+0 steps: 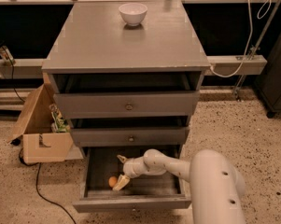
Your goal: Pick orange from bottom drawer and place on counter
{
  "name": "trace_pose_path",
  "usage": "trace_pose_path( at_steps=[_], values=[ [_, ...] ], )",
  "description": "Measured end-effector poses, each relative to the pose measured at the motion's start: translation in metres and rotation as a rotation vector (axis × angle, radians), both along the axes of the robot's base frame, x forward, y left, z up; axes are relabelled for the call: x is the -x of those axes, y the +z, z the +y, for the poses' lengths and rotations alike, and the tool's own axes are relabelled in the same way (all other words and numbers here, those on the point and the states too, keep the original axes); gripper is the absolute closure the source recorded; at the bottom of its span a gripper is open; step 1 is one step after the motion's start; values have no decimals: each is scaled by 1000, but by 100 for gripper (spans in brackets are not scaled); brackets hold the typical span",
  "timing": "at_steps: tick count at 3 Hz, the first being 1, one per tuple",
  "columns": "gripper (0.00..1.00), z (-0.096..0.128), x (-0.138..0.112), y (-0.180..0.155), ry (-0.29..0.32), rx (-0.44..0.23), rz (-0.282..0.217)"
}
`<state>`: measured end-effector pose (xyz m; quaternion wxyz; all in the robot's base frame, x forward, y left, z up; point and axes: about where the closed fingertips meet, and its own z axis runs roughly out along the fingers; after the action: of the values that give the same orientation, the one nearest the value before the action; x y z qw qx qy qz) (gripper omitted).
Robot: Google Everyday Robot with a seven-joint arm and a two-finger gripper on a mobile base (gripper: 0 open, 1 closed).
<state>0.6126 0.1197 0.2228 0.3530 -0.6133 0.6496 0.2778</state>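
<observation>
Counter (107, 45): only obstacle is the white bowl (133, 13), near the back edge, about midway between the back corners. Front edge, both front corners and both side edges open to approach.

Bottom drawer (130, 203): stands open, top access free over its front part; the middle drawer (129, 137) front overhangs the rear. Arm (163, 163) enters from the right and takes up the drawer's right half. Gripper (121, 171) inside, left of centre, fingers spread. Orange (113, 181) just left of the lower finger, possibly touching it. A narrow strip of floor lies between it and the left wall.

Cardboard box (39, 146) blocks the floor left of the cabinet.
</observation>
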Motion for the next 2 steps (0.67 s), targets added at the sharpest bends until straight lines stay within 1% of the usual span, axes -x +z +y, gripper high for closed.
trace_pose_path(
  at_steps=[1,2],
  values=[
    [0,17,-9,-12,23,12,-13],
    [0,29,-16,-29,37,18,-14]
  ],
)
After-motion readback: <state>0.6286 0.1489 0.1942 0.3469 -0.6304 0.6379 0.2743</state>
